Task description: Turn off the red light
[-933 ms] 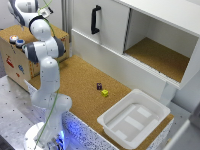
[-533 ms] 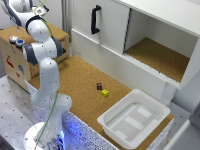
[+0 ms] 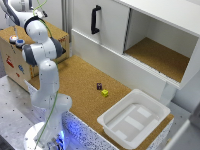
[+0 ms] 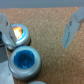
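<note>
There was one robot arm (image 3: pixel 44 75) in the scene. Two round push lights showed in the wrist view: one red light (image 4: pixel 19 34) and one blue light (image 4: pixel 25 62); a third rounded edge at the frame border was too cut off to identify. One wooden box (image 3: pixel 17 57) stood at the exterior view's left. On the cork worktop (image 3: pixel 80 82) lay two small blocks, one dark (image 3: pixel 99 86) and one yellow (image 3: pixel 105 92). There was one white tray (image 3: pixel 131 119), and one white cabinet (image 3: pixel 150 40) carrying one black handle (image 3: pixel 94 19). Two jaws appeared in the wrist view.
</note>
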You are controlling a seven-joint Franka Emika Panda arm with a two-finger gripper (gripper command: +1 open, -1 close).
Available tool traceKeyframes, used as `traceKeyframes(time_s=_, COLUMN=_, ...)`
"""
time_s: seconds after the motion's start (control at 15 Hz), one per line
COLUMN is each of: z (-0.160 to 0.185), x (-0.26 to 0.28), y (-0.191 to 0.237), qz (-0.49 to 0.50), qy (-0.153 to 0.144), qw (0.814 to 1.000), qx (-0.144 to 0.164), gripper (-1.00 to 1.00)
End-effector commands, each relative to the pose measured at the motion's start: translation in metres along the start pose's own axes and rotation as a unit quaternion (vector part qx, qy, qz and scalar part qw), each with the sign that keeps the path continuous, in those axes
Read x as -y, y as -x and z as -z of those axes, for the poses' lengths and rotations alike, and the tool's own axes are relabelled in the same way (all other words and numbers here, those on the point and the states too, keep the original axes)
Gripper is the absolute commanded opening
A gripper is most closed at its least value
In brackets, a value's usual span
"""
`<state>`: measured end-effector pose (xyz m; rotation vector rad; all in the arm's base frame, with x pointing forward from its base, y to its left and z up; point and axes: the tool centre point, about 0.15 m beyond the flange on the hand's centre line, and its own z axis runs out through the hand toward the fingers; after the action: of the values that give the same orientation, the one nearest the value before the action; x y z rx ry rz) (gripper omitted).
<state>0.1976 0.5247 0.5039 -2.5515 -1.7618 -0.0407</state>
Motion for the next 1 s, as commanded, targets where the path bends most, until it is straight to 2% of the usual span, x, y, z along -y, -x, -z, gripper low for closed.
traceKeyframes(time_s=0.0, z=0.022, x=0.026, y=-0.033, qz=-0.073, qy=0.051, qw=0.995, qx=-0.034, gripper=1.00)
traceKeyframes(time_s=0.13, z=0.022, x=0.043, y=-0.044, qz=-0.069, qy=0.053, qw=0.996, qx=-0.025, gripper=1.00)
traceKeyframes(time_s=0.33, z=0.015, x=0.062, y=-0.059, qz=-0.050, qy=0.028, qw=0.998, qx=-0.021, gripper=1.00)
traceKeyframes(time_s=0.4, z=0.013, x=0.070, y=-0.062, qz=-0.040, qy=0.016, qw=0.999, qx=-0.026, gripper=-1.00)
traceKeyframes(time_s=0.73, z=-0.004, x=0.094, y=-0.069, qz=0.006, qy=-0.016, qw=1.000, qx=-0.010, gripper=-1.00)
traceKeyframes(time_s=0.87, z=-0.007, x=0.090, y=-0.075, qz=0.006, qy=-0.018, qw=1.000, qx=-0.015, gripper=-1.00)
traceKeyframes(time_s=0.93, z=-0.005, x=0.086, y=-0.077, qz=0.006, qy=-0.009, qw=1.000, qx=-0.016, gripper=-1.00)
